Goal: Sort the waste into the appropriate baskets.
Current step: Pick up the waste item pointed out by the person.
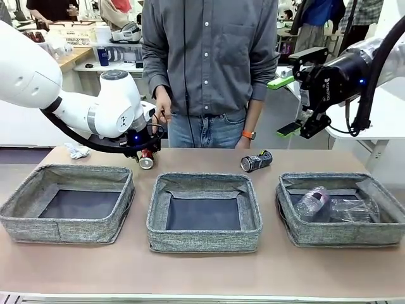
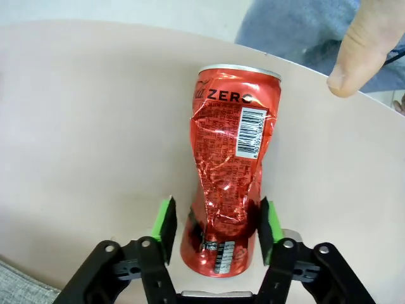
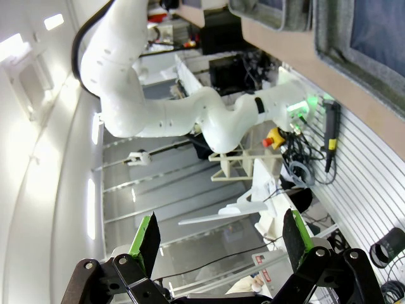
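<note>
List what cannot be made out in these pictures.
- Black-and-silver can: print too small to read, front view.
- Clear bottles in the right basket: overlapping, outlines unclear, front view.
- Person's hand: cut off by the edge, left wrist view.

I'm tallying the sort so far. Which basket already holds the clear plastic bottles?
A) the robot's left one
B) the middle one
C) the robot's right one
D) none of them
C: the pink-labelled bottle and the other clear bottle lie in the right basket; the left basket and middle basket show bare bottoms.
</note>
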You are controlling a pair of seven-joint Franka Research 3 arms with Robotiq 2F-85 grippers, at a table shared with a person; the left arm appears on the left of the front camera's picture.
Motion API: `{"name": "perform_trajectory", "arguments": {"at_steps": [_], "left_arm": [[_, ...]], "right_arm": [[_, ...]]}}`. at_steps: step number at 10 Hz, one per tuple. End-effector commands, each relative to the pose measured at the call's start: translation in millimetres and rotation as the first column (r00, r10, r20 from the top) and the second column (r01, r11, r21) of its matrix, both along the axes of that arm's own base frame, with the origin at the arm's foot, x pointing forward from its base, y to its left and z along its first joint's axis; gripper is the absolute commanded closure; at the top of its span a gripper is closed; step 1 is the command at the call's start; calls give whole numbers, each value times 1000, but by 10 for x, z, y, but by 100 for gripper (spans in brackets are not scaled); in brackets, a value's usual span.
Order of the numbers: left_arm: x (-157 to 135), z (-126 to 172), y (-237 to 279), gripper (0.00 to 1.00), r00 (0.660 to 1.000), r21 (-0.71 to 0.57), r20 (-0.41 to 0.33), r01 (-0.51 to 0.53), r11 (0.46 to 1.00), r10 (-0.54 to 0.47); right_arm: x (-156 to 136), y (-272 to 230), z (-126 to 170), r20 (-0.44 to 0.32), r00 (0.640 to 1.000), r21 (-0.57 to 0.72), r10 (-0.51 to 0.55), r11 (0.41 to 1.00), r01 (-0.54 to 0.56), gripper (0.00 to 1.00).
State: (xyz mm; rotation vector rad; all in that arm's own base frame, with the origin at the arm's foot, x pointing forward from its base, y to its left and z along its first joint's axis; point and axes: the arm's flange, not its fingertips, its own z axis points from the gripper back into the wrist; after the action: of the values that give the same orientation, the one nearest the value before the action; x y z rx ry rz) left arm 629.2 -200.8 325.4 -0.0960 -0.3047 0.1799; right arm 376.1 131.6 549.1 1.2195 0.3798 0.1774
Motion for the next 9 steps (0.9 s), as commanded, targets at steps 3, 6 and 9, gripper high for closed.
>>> {"name": "perform_trajectory", "arguments": {"at_steps": [3, 6, 9], "left_arm": [[2, 35, -48, 100, 999, 37, 18, -32, 999, 31], [-3, 28, -45, 100, 999, 98, -17, -29, 995, 31], [-21, 71, -35, 100, 999, 131, -28, -25, 991, 29]], "right_arm": [[-5, 15, 26, -7, 1000, -3, -20, 1000, 20, 0], [-5, 15, 26, -7, 1000, -3, -20, 1000, 20, 0], [-5, 15, 26, -7, 1000, -3, -20, 1000, 20, 0]]}}
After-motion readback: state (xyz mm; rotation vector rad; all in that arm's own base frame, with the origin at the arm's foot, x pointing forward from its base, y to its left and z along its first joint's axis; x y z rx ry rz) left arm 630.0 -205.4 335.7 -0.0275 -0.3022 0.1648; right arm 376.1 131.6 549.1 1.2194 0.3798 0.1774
